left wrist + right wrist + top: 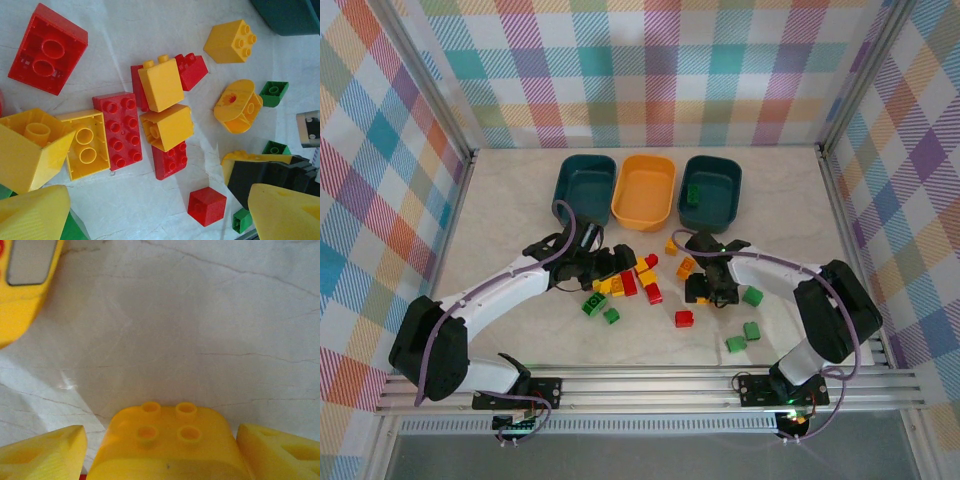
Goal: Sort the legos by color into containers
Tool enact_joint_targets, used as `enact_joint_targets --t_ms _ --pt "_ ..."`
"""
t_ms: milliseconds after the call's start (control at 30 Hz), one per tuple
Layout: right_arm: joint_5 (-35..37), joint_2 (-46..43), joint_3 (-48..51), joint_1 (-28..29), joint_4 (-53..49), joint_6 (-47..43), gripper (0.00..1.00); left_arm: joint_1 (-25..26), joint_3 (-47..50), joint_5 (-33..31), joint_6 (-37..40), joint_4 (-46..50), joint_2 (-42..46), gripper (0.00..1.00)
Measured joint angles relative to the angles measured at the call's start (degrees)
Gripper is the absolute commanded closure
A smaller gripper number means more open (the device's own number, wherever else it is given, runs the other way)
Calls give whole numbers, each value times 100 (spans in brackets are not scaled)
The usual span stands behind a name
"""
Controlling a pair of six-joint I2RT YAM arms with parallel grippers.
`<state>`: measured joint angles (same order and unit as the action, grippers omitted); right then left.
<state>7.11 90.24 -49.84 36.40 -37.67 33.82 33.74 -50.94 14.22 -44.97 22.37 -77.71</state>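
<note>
Seen from above, three tubs are sitting in a row at the upper middle of the bench (510,210): a left teal tub (582,180), an orange tub (644,192) and a right teal tub (720,180). The right teal tub is holding a green brick (692,194). Below them, a bunch of red and yellow bricks (630,280) is lying at the centre. Loose green bricks (751,330) are lying scattered toward the lower right. The left tool (607,268) is hanging at the left edge of the bunch, and the right tool (705,290) is hanging just right of it.

In the left wrist view, the left tool (160,210) is standing wide open and gripping nothing. Its yellow fingers (35,215) are showing at the bottom corners. Red and yellow bricks are lying packed together across the middle, and a small red brick (206,206) is lying alone near the bottom.

In the right wrist view, the right tool (162,460) is straddling a yellow brick (165,437) at the bottom centre. Its fingers (45,455) are sitting just beside the brick's sides. They are not yet pressing on it.
</note>
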Motion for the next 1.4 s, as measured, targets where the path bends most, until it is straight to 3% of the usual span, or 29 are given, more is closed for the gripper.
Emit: enact_joint_targets --t_ms 300,567,767,867,1033,1233,1400 --pt "146 15 -9 48 37 -44 46 0 0 -24 0 0 0 8" --pt "297 -247 -221 55 -103 -42 51 0 0 -105 76 87 96 7" --pt "476 -205 -1580 55 -262 -339 53 -245 0 -391 214 455 553 3" --pt "535 308 -2691 24 -142 -612 54 -839 4 -358 219 494 885 2" --pt "492 1963 -4745 -116 17 -1062 54 -1770 254 -107 190 566 1178 3" --pt "378 4096 -7184 -229 -278 -1447 55 -1818 671 245 195 935 1320 3" --pt "289 5152 -8459 -251 -850 -1681 51 -1818 728 289 260 1113 1679 3"
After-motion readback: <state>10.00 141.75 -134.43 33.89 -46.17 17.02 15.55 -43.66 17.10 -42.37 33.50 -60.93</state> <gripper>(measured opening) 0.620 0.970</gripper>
